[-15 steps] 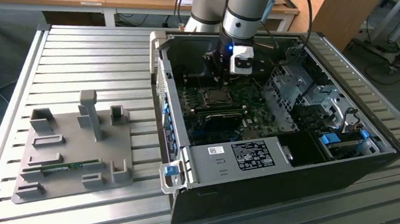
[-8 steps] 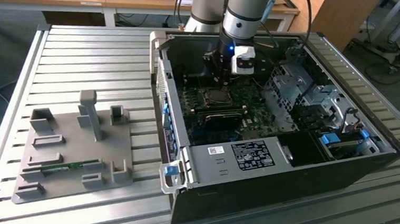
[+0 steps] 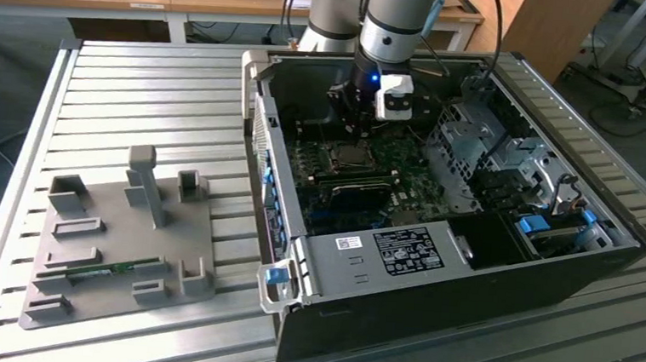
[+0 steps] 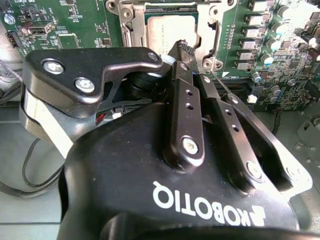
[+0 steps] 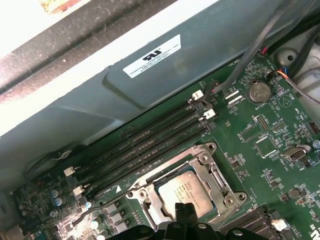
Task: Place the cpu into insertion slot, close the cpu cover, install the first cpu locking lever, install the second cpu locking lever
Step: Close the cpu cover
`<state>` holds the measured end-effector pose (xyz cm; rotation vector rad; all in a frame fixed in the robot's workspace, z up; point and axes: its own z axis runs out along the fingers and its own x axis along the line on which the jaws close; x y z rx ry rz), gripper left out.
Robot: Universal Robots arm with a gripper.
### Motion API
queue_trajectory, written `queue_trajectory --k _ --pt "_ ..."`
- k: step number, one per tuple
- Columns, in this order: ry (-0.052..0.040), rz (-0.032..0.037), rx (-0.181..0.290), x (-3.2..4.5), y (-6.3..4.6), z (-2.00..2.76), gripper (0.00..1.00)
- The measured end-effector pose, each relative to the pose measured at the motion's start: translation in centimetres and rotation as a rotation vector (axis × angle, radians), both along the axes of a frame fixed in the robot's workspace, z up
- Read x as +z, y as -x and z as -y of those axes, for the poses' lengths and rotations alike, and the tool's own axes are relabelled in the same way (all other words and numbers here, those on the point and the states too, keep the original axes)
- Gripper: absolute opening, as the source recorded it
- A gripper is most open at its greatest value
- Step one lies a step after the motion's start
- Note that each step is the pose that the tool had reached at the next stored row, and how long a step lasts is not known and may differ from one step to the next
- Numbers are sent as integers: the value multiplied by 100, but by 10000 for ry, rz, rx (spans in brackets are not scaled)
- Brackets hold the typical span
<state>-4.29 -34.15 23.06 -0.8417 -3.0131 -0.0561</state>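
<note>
The cpu (image 5: pixel 187 191) lies flat in the insertion slot (image 5: pixel 138 193) of the green motherboard (image 5: pixel 262 165), its dull silver top showing. The cpu cover (image 5: pixel 216 172) lies down around it as a silvery frame. My gripper (image 5: pixel 182 211) hangs just above the cpu's near edge with its black fingers (image 4: pixel 186 95) pressed together, nothing seen between them. In the second wrist view the gripper (image 4: pixel 182 48) points at the cpu (image 4: pixel 170 27), and a thin metal rod (image 4: pixel 222 85) runs beside the fingers. In the exterior view the gripper (image 3: pixel 356 130) stands over the socket (image 3: pixel 354 155) inside the open computer case.
Long black memory slots (image 5: pixel 145 147) run beside the socket, with a coin battery (image 5: pixel 258 91) and cables further off. The case wall (image 5: pixel 100 100) stands close behind. A white-labelled grey box (image 3: pixel 404 248) fills the case's front. A grey fixture plate (image 3: pixel 114 243) lies on the slatted table (image 3: pixel 136 91).
</note>
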Motion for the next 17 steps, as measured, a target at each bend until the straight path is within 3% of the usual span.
queue_trajectory --k 7,17 --pt "0 0 405 -1 0 0 11" --pt "-6 2 2057 -5 0 0 11"
